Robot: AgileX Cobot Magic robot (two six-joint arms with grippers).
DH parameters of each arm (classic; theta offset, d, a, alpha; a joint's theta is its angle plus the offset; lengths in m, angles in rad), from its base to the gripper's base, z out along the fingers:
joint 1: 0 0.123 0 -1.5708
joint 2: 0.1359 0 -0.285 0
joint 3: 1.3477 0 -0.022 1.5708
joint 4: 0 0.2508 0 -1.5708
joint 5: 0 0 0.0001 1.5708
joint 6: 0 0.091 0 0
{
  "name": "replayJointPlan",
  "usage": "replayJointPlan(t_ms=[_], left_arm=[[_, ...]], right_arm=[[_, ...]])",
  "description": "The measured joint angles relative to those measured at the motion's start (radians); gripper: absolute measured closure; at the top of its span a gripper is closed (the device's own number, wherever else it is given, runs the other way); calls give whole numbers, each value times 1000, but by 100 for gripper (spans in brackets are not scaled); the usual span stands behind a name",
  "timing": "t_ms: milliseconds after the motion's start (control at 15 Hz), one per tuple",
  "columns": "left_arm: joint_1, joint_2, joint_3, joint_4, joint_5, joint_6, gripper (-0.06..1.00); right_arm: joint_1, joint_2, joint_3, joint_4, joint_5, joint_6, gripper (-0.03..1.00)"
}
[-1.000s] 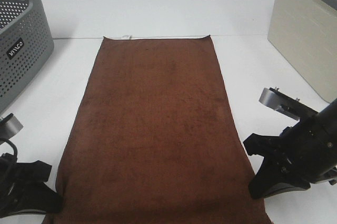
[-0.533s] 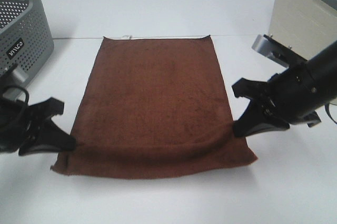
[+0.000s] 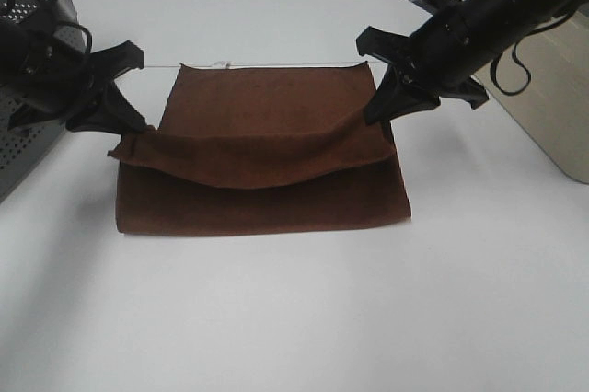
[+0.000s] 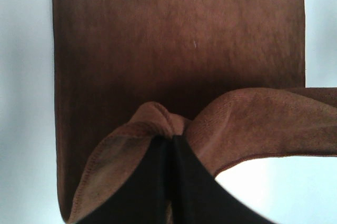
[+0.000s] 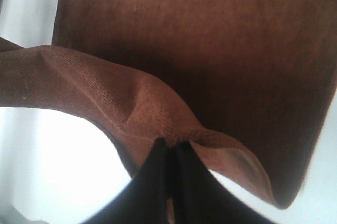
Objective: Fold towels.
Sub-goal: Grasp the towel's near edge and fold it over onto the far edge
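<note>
A single dark reddish-brown rectangular towel of soft fuzzy cloth (image 3: 262, 199) lies in the middle of the white tabletop (image 3: 294, 318), partly doubled over on itself. Its near side forms a rounded crease on the table, and from there the upper layer runs back over the lower one toward the far end. The far strip of the lower layer lies flat and uncovered, with a small white tag (image 3: 221, 64) at its far hem. The left gripper (image 3: 124, 139), black and pointed, has its jaws pressed together on the left corner of the upper layer, holding that corner well above the cloth beneath. The right gripper (image 3: 373, 121) is clamped the same way on the right corner, a little farther back than the left. Between the two pinched corners the free hemmed edge sags in a shallow curve toward the near side. In the left wrist view the cloth (image 4: 179, 50) bunches into a small bump where the closed black tips (image 4: 169, 139) bite it; in the right wrist view the towel (image 5: 210, 40) puckers likewise around the closed tips (image 5: 171, 144), stitched hem visible. A grey perforated plastic basket (image 3: 23, 148) stands at the table's left edge behind the left arm, and a beige box (image 3: 538, 98) stands at the right, both apart from the towel.
</note>
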Motion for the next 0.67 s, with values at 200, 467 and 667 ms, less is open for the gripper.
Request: replayJointPlan(t_ms=[200, 467, 667], left_arm=[[0, 133, -198, 11, -9, -9, 94], [0, 286, -427, 11, -64, -12, 94], [0, 382, -578, 11, -130, -12, 94]], right_arm=[[0, 134, -261, -125, 46, 96, 97], [-35, 297, -571, -200, 85, 149, 97], [-61, 408, -745, -205, 97, 149, 97]])
